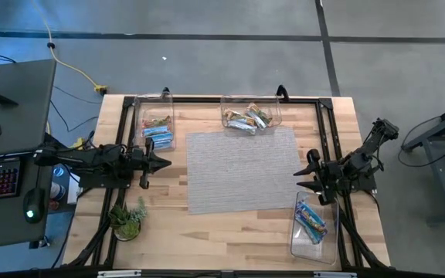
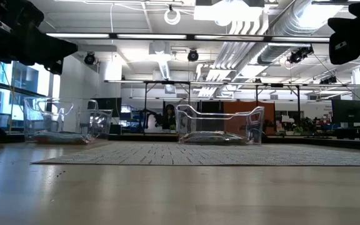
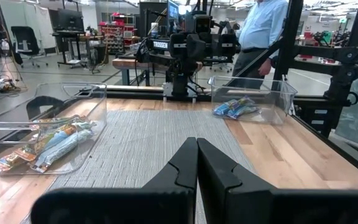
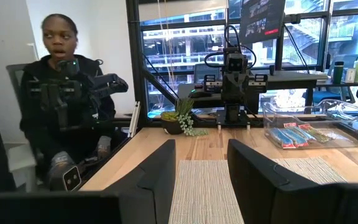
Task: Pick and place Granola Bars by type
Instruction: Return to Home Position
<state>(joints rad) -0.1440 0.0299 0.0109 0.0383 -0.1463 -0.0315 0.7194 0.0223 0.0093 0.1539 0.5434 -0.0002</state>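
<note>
The granola bars lie in three clear bins. The far-left bin (image 1: pixel 156 122) holds blue and tan-orange bars (image 4: pixel 297 134). The far-middle bin (image 1: pixel 251 113) holds a mixed heap of bars (image 3: pixel 50 142). The near-right bin (image 1: pixel 314 225) holds blue bars (image 3: pixel 235 107). My left gripper (image 1: pixel 167 162) hovers shut at the grey mat's left edge, with its fingers (image 3: pixel 196 152) pointing right. My right gripper (image 1: pixel 299 179) hovers open at the mat's right edge, with its fingers (image 4: pixel 201 158) pointing left. Neither gripper holds anything.
A grey woven mat (image 1: pixel 242 168) covers the table's middle. A small green plant (image 1: pixel 127 218) stands near the table's near-left corner. A black frame runs along the table's edges. A person sits beyond the near side, and another stands beyond the right (image 3: pixel 263 31).
</note>
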